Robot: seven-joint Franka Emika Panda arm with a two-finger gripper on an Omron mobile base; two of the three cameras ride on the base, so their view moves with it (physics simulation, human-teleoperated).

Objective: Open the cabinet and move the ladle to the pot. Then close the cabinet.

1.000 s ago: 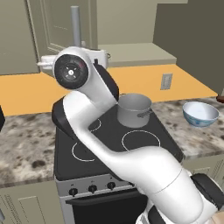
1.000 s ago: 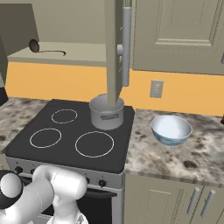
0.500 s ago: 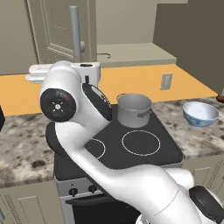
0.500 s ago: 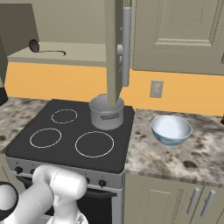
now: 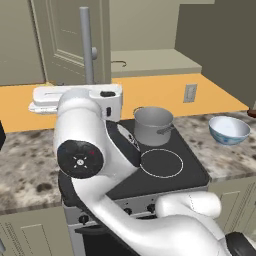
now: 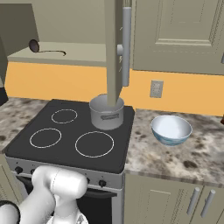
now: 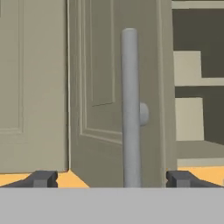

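Door's swung open, and the gripper (image 7: 111, 178) sits with jaws spread wide, gripping nothing, facing the cabinet (image 7: 100, 87) bar handle (image 7: 130, 109). The ladle (image 6: 46, 49) lies on the cabinet shelf, the pot (image 6: 106, 112) on the stove (image 6: 65, 140). Best move: swing around the door edge, then reach the thin handle squarely.

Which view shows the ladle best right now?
Right base view: the ladle lies in full on the open cabinet shelf, round bowl and thin handle both clear. Left base view catches just its hooked handle end beside the door. Hand view looks at the door handle instead.
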